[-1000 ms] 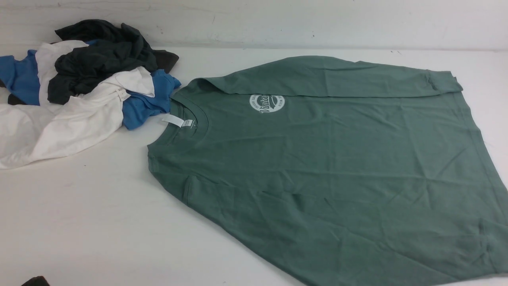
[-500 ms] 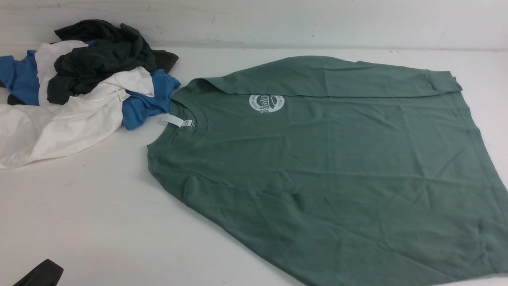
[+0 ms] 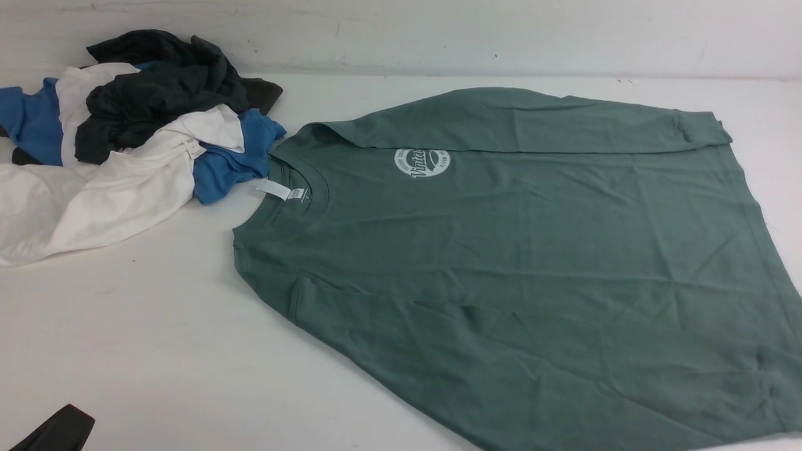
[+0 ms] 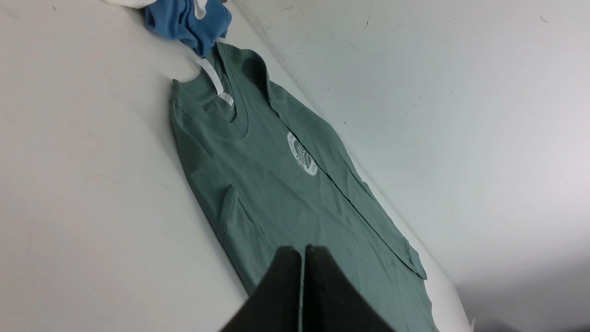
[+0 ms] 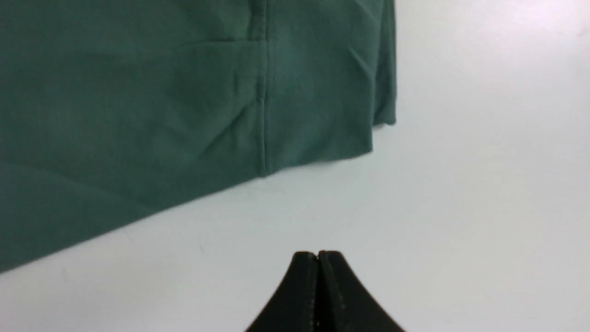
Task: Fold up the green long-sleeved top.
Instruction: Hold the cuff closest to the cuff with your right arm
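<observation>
At the far left of the white tabletop, against the wall, lies a loose pile of clothes: a blue piece, a white one and a dark grey one on top. Nearer the camera, the left tool shows only as a dark tip at the lower-left corner of the front view, over bare tabletop and apart from every garment. Its two fingers are pressed together with nothing between them.

The green long-sleeved top lies spread flat, chest up, from the middle to the right edge. Its collar points left and touches the blue piece. The white neck tag sticks out of the collar, and the round white logo sits on the chest. The far sleeve lies folded along the top's far edge, and the near sleeve runs along the near edge.

The right tool hangs over bare tabletop just beside a cuff, not touching the cloth. Its fingers are together and empty.
</observation>
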Controlling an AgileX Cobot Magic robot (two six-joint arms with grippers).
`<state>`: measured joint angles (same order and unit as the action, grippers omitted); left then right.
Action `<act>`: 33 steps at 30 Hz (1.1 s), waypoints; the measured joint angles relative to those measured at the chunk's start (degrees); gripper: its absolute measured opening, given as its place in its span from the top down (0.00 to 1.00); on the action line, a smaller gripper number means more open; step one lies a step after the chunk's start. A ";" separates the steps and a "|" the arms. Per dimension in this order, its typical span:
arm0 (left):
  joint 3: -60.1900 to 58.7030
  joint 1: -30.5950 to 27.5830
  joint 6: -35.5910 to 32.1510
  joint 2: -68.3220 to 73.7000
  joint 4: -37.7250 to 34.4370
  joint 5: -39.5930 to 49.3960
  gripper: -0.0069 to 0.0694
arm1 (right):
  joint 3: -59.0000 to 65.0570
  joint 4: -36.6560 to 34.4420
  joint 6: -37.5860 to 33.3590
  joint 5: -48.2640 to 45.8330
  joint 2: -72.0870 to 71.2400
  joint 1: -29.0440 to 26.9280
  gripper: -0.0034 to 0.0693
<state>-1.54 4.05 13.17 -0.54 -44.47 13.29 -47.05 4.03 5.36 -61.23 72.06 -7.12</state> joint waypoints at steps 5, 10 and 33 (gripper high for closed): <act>0.00 0.00 -1.09 0.00 0.00 0.00 0.91 | -0.03 -4.67 -4.82 6.40 5.08 -6.89 0.97; 0.00 0.00 -3.59 0.00 0.00 0.00 0.91 | -0.15 -10.35 -8.55 12.10 12.27 -9.53 0.95; 0.00 0.00 -4.51 0.00 0.00 1.98 0.91 | -7.92 -10.14 -12.79 13.25 28.04 -9.53 0.44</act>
<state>-1.54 4.05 8.66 -0.54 -44.47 15.27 -54.96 -6.10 -7.43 -47.98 100.10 -16.65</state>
